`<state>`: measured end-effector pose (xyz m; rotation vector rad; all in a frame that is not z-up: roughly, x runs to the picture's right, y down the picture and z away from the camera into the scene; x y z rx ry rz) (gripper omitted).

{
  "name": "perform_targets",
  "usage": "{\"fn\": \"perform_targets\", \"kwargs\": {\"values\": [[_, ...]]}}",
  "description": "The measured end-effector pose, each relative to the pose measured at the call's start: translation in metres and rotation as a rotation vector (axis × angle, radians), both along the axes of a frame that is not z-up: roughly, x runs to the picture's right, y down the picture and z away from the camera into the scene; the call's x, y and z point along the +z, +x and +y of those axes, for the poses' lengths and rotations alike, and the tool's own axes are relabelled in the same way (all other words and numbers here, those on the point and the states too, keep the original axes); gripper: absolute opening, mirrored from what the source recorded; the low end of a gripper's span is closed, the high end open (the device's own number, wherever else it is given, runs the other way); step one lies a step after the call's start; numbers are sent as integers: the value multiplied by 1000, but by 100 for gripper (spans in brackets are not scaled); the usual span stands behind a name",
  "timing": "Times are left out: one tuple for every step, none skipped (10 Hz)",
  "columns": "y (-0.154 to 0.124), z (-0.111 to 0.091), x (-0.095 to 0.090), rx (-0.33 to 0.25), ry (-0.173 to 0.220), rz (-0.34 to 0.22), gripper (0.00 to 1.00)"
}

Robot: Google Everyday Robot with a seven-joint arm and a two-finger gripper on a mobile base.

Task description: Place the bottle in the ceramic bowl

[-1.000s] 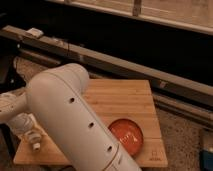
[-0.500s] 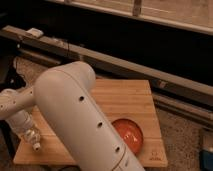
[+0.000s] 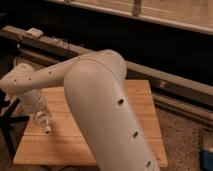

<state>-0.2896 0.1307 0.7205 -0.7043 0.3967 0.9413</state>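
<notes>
Gripper (image 3: 43, 120) was at the left of the frame, raised over the left part of the wooden table (image 3: 55, 150), pointing down and to the right. Its jaws were closed together, and they looked clamped on the bottle (image 3: 47, 128). The small pale bottle stuck out below the tips, cap end lowest; couldn't tell whether it touched the wood.

Arm (image 3: 102, 105) was the main obstruction: the big white link ran from the lower centre up to an elbow at mid-frame, then left to the wrist. It covered the middle and lower right of the table, so the ceramic bowl was hidden.

Around it:
- dark rail (image 3: 165, 80) running diagonally behind the table
- small pale object (image 3: 34, 32) on that rail, upper left
- black stand legs (image 3: 9, 125) at the left edge, beside the table
- speckled floor (image 3: 182, 135) to the right
- blue item (image 3: 208, 152) at the lower right edge
</notes>
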Motion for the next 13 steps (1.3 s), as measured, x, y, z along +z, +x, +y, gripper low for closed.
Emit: {"fn": "perform_targets", "kwargs": {"values": [[27, -14, 2, 13, 0, 19, 0], [54, -23, 2, 26, -1, 37, 0], [89, -30, 0, 45, 0, 63, 0], [118, -34, -3, 61, 0, 85, 0], [139, -34, -8, 71, -2, 100, 0], [165, -36, -13, 89, 1, 117, 0], [194, -37, -18, 110, 1, 143, 0], [218, -39, -20, 130, 1, 168, 0], [247, -38, -24, 152, -2, 201, 0], [266, -36, -27, 166, -6, 223, 0], [289, -32, -30, 181, -11, 251, 0], [315, -25, -30, 196, -22, 288, 0], [332, -17, -30, 201, -34, 311, 0]]}}
